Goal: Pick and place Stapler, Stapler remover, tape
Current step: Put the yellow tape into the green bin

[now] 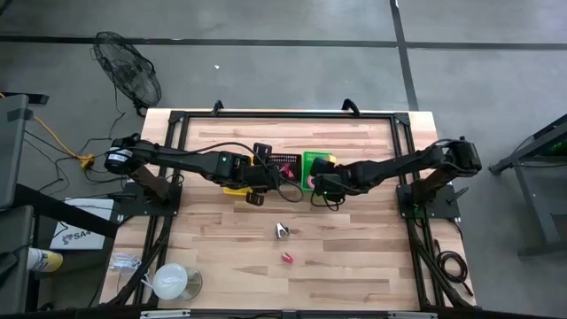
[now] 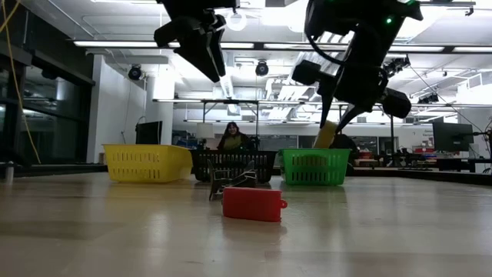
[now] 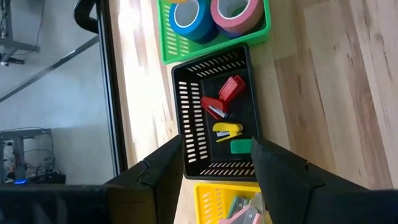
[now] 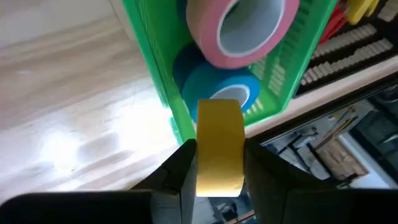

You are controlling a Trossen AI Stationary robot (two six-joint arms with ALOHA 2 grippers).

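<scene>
Wooden plank table [image 1: 354, 257], right jaws clamping yellow tape ring [image 4: 219, 146] over green slotted basket [image 4: 155, 81], left jaws parted, empty.

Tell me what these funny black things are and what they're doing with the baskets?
They are two robot arms working at a wooden table. Four cameras watch: one from above, one level with the tabletop, and one on each arm's wrist.

At the back of the table stand three baskets: a yellow basket, a black basket and a green basket. The black one holds small staplers; the green one holds a pink tape roll and a blue tape roll.

The right gripper pinches a yellow tape roll above the green basket, probably to drop it in. The left gripper hangs open and empty over the black basket.

Nearer the front lie a red stapler and a silvery staple remover, not yet picked up.
</scene>
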